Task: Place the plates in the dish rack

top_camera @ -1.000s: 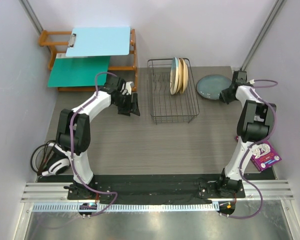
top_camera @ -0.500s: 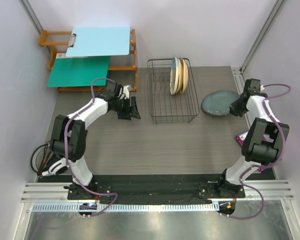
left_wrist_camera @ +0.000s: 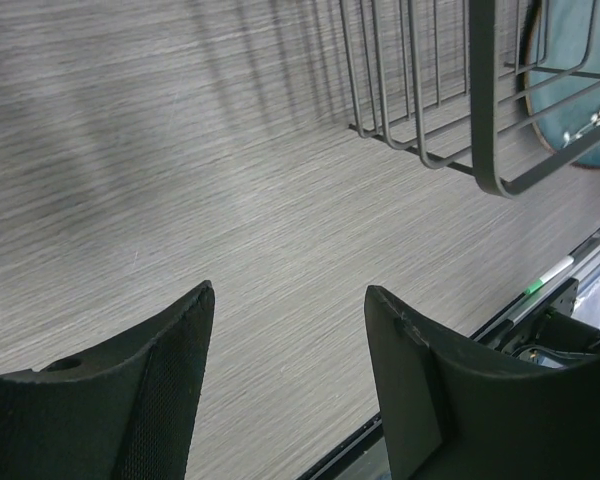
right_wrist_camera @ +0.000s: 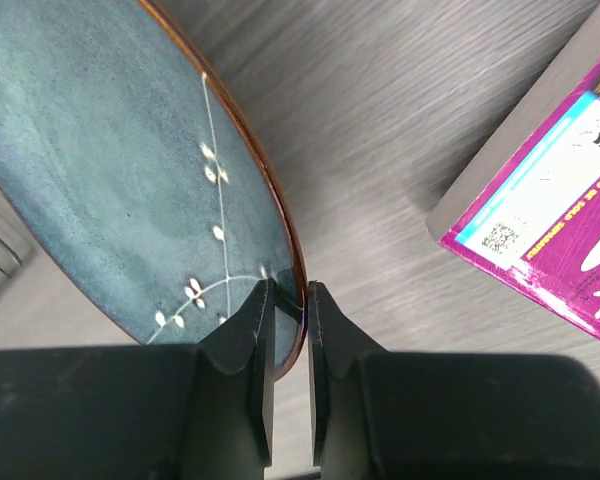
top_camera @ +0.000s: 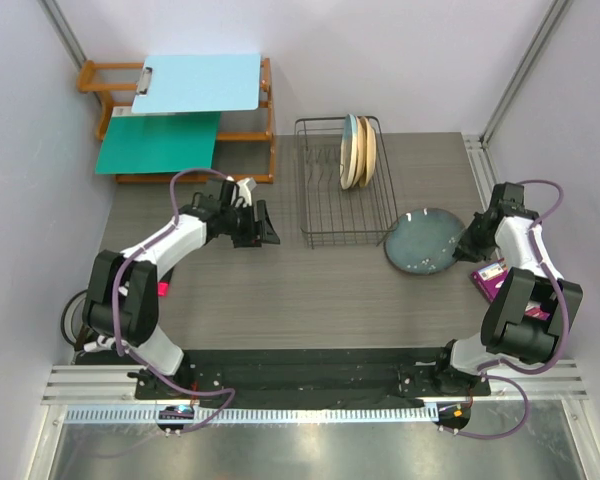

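The black wire dish rack [top_camera: 345, 215] stands at the table's middle back, with three plates [top_camera: 357, 152] upright in its far right end: a cream one and two tan-orange ones. My right gripper [top_camera: 470, 240] is shut on the right rim of the dark teal-grey plate [top_camera: 423, 240], holding it tilted just right of the rack. In the right wrist view the pads [right_wrist_camera: 263, 330] pinch the plate's brown rim [right_wrist_camera: 280, 225]. My left gripper [top_camera: 265, 225] is open and empty, left of the rack; its wrist view shows the rack's near corner [left_wrist_camera: 480, 150] and the teal plate [left_wrist_camera: 565, 70] behind it.
An orange wooden rack [top_camera: 255, 120] with a light-blue clipboard [top_camera: 195, 85] and a green board stands at the back left. A magenta box [top_camera: 500, 280] lies by the right arm, also in the right wrist view [right_wrist_camera: 550, 200]. Cables lie at the near left.
My right gripper has carried the teal-grey plate from the back right toward me and leftward, close to the rack's right side. My left gripper has drawn back slightly toward me, still open.
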{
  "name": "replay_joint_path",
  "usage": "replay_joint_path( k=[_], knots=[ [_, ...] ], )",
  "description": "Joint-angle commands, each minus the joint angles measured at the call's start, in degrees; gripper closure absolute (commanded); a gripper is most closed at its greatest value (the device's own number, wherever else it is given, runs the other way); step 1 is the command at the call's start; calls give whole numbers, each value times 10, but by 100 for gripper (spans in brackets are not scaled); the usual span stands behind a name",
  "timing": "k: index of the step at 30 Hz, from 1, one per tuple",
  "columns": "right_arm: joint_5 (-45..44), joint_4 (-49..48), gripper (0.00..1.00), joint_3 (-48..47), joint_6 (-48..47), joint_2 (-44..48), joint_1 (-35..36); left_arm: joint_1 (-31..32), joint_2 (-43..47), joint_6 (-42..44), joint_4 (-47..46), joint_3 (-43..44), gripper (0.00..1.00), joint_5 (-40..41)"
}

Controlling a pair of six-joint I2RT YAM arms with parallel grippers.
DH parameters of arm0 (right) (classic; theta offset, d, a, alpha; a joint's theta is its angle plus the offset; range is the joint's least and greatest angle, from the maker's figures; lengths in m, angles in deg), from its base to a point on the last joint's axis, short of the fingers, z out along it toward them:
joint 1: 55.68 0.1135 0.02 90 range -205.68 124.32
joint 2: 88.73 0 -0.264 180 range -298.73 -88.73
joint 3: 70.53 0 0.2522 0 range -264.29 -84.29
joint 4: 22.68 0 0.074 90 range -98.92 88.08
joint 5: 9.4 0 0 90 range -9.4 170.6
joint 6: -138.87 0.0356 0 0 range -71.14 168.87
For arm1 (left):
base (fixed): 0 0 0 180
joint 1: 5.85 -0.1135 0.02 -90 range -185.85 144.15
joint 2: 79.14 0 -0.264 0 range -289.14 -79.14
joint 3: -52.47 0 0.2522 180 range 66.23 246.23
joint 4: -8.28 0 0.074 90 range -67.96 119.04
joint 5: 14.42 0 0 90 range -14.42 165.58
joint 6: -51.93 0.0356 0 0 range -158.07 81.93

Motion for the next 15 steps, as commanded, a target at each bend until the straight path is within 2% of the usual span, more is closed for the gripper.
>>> replay_joint_path(
  k=[1, 8, 15],
  knots=[
    [-28, 55, 99, -4, -91, 8, 0, 1, 30, -6, -39, -4, 37, -10],
    [-64, 120, 99, -49, -195, -21, 0, 1, 51, 1, -44, -16, 37, -6],
    [-39, 151, 99, -61, -274, -52, 9, 2, 69, -41, -82, -68, 36, -3]
  ],
)
